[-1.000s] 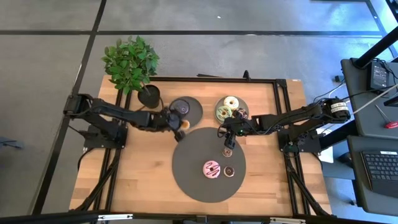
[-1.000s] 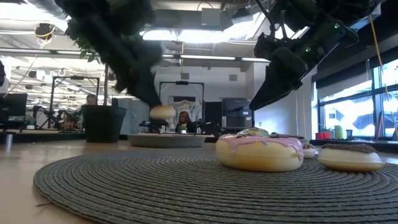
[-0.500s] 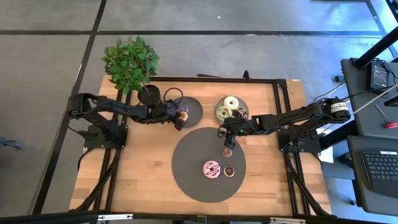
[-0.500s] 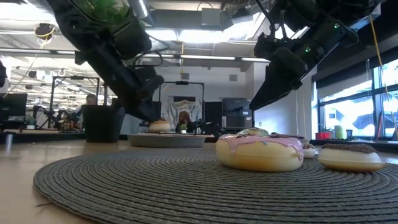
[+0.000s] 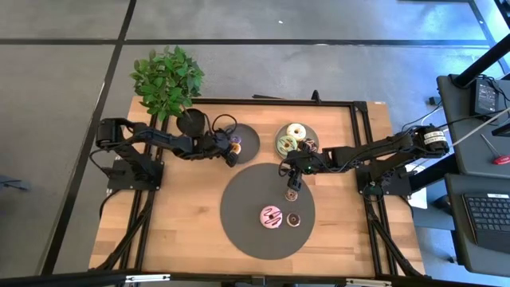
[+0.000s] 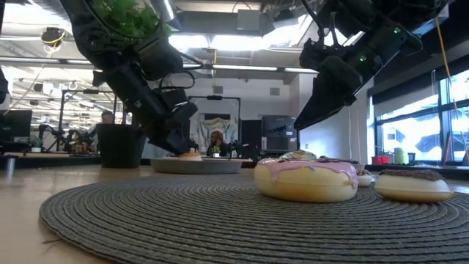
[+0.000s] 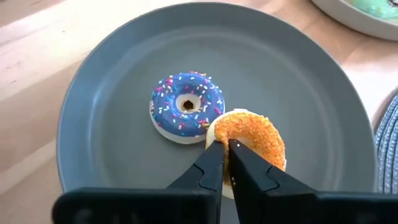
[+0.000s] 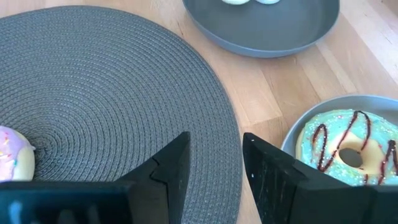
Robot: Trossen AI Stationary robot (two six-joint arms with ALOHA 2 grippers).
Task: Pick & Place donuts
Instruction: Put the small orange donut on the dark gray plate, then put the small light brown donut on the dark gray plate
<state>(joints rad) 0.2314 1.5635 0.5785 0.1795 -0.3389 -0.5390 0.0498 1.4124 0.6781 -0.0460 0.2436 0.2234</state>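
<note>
My left gripper (image 7: 227,146) is shut on an orange-crumbed donut (image 7: 255,134) over the left grey plate (image 7: 112,81), beside a purple sprinkled donut (image 7: 186,107) lying flat on that plate. In the high view this gripper (image 5: 232,150) is at the plate's near left part. My right gripper (image 8: 214,155) is open and hangs above the far part of the dark round mat (image 5: 247,199), holding nothing. A pink donut (image 5: 272,216) and a chocolate donut (image 5: 293,219) lie flat on the mat. A green donut with brown drizzle (image 8: 348,149) lies on the right plate (image 5: 312,131). My left gripper pinches the orange donut at the side of the ring nearest the wrist (image 7: 239,127), fingers slanting down from the table's left. The fingers cover the exact spot. In the low view the donut (image 6: 190,155) is down at the plate, level, next to the purple donut.
A potted plant (image 5: 167,80) stands at the table's far left corner, close behind my left arm. The right plate also carries other donuts (image 5: 296,131). Bare wood shows on the table's near left and near right. The room behind holds desks and a seated person.
My left gripper has carried the orange donut from above the left plate's near edge a little toward the far edge of the table, and down. The donut, first held well above the plate, is now at the plate's surface. The fingers have stayed shut.
</note>
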